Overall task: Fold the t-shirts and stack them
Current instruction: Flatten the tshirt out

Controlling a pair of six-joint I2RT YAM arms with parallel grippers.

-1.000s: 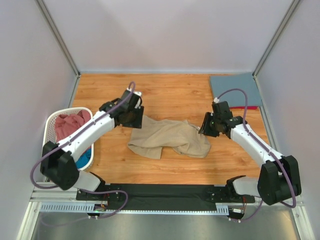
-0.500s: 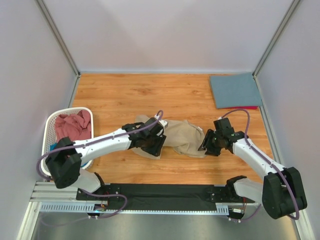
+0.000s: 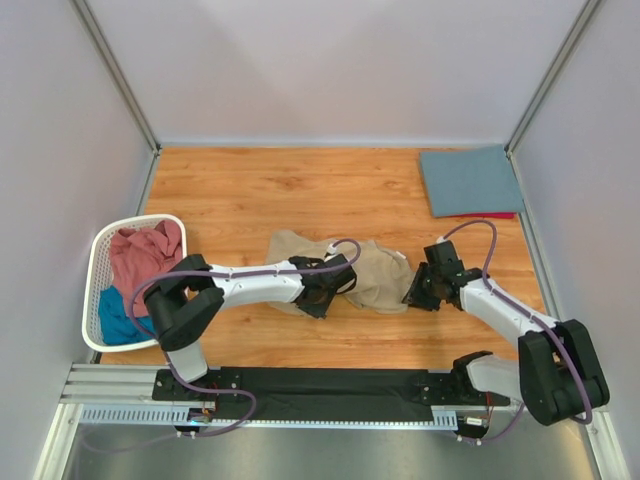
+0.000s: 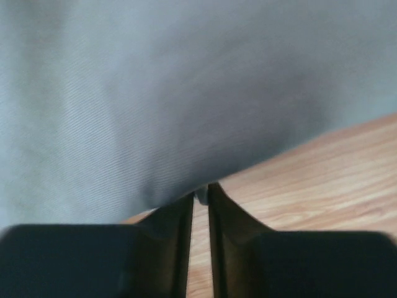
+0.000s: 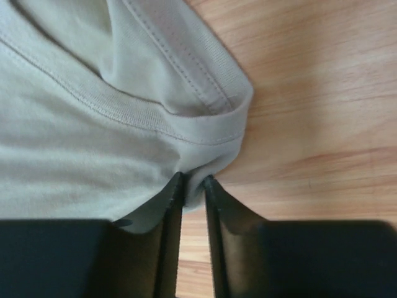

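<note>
At the left fingers [image 4: 177, 217]: standing at a narrow slit, nipping only the edge of the tan shirt [image 3: 380, 275] that is draping over them.
At the right fingers [image 5: 172, 208]: pinching a folded hem, gap narrow, low over the table [image 3: 300, 190].
Shirt: lying crumpled mid-table between both arms.
Risk: the thin left bite may be slipping free on a lift, and the right may be catching two layers, leaving the shirt twisted.
Beyond: blue shirt [image 3: 470, 180] lying folded far right; basket [image 3: 97, 250] sitting left.

The tan t-shirt [image 5: 80, 143] is showing soft, matt, finely knit cloth with stitched hems; the counter [image 5: 310, 93] is showing smooth wood grain; the basket [image 3: 93, 285] at left is looking like white plastic
</note>
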